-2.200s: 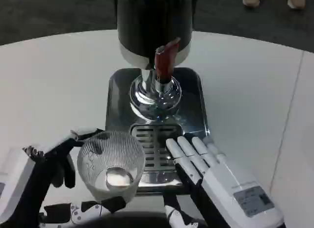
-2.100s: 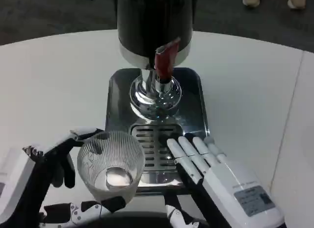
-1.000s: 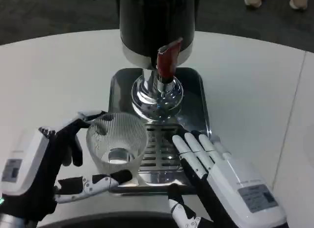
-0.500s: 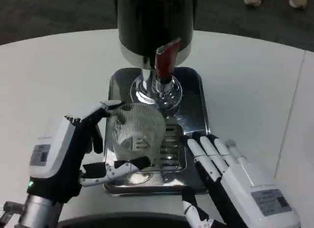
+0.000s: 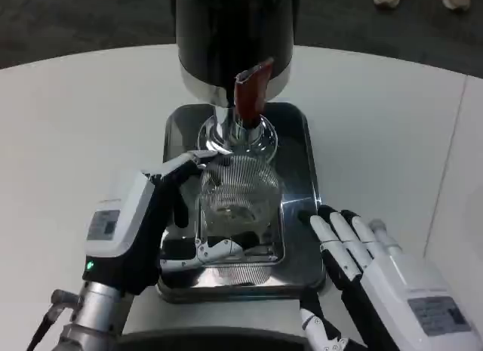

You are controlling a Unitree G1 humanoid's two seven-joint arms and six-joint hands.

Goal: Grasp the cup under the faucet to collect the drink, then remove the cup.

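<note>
Ribbed clear glass cup (image 5: pixel 238 189) is gripped by the left robot hand (image 5: pixel 151 223) above the steel drip tray (image 5: pixel 298 177), apparently below the red-handled faucet (image 5: pixel 249 102). Filling and removal remain. The right robot hand (image 5: pixel 370 253) is held open nearby.

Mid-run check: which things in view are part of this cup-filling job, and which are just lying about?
In the job:
- ribbed glass cup, held by the left hand
- faucet with red lever
- dark dispenser
- metal drip tray

Lying about or waiting:
- right hand, holding nothing
- white table
</note>
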